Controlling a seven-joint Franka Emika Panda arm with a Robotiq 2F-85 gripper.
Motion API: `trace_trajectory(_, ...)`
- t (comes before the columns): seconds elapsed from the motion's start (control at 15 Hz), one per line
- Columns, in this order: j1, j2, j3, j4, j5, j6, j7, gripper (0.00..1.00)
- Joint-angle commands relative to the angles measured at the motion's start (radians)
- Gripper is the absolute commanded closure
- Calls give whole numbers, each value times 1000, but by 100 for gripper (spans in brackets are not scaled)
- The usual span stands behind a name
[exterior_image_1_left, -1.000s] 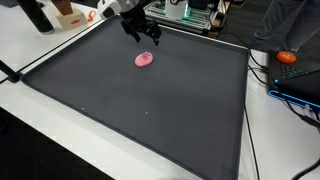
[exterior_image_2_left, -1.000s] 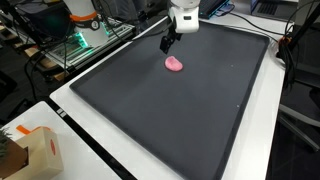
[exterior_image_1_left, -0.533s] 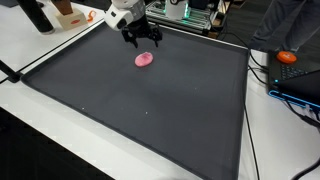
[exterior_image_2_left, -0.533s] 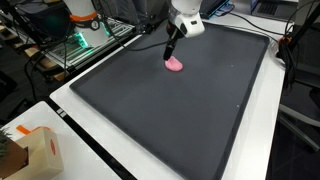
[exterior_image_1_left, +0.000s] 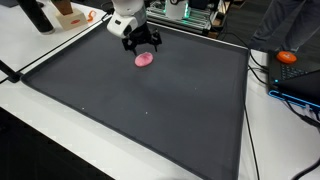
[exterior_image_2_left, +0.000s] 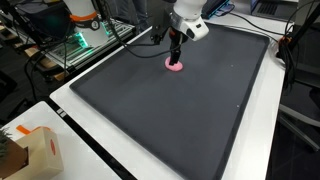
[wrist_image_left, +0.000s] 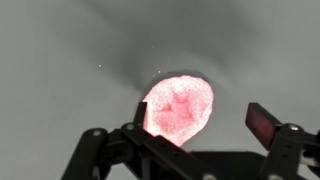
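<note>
We see a white table (exterior_image_1_left: 30, 105) under a dark mat (exterior_image_1_left: 150, 110); a pink lump (exterior_image_1_left: 144, 60) lies on the mat.

place: lab | evidence: lit electronics rack (exterior_image_2_left: 78, 42), loose cables (exterior_image_1_left: 262, 72), black work mat (exterior_image_1_left: 150, 115)

Broad flat run of black mat (exterior_image_1_left: 150, 115) open on every side of the pink lump (exterior_image_1_left: 144, 59), widest toward the near edge in both exterior views. Sole obstruction on the mat: that lump, low between the spread jaws of the gripper (exterior_image_1_left: 141, 44). Past the borders, electronics rack (exterior_image_1_left: 195, 14) crowding the far edge, orange object (exterior_image_1_left: 288, 57) and cables (exterior_image_1_left: 262, 68) along one side, cardboard box (exterior_image_2_left: 38, 150) well apart at a corner
</note>
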Motion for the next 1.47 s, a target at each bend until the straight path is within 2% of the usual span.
trace_trajectory(0.0,-28,7,21,-29,-18,58,-54,0)
trace_trajectory(0.13,-31,11,22,-32,-21,72,-71,0)
trace_trajectory(0.27,-33,14,24,-38,-20,83,-91,7)
trace_trajectory(0.47,-34,16,24,-42,-20,96,-113,40)
trace_trajectory(1.0,-35,19,22,-45,-33,117,-148,99)
trace_trajectory(1.4,-33,20,21,-45,-35,119,-153,99)
